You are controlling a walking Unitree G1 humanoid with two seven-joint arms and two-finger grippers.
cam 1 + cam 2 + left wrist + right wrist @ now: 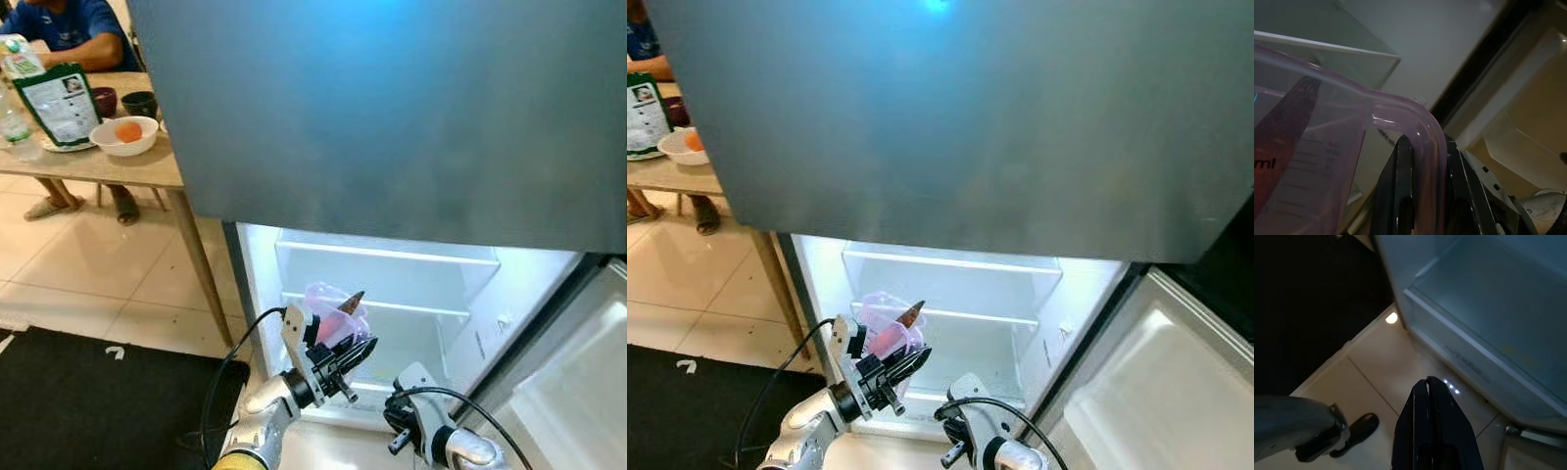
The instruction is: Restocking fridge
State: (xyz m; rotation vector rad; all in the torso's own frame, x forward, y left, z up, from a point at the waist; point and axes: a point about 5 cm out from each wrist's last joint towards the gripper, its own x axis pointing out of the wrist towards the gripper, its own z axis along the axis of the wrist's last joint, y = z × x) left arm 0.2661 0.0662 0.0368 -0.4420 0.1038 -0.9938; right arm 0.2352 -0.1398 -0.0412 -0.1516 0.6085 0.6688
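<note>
The fridge's lower compartment [294, 284] stands open and lit, with white shelves [382, 257] inside. My left gripper [355, 354] is shut on the handle of a clear pink plastic measuring jug, held in front of the middle shelf. A dark reddish-brown piece stands inside the container [1327, 147]. In the left wrist view one of the black fingers [1400, 196] sits on each side of the pink handle. My right gripper [1432, 426] is shut on nothing and hangs low over the tiled floor before the fridge's bottom edge.
The grey upper fridge door [392, 98] looms above. The lower door [578, 382] swings open at right. At left is a wooden table [108, 166] with a white bowl [124, 134] and a green packet [59, 103]. A person [69, 29] sits behind it. A black mat [88, 401] covers the floor.
</note>
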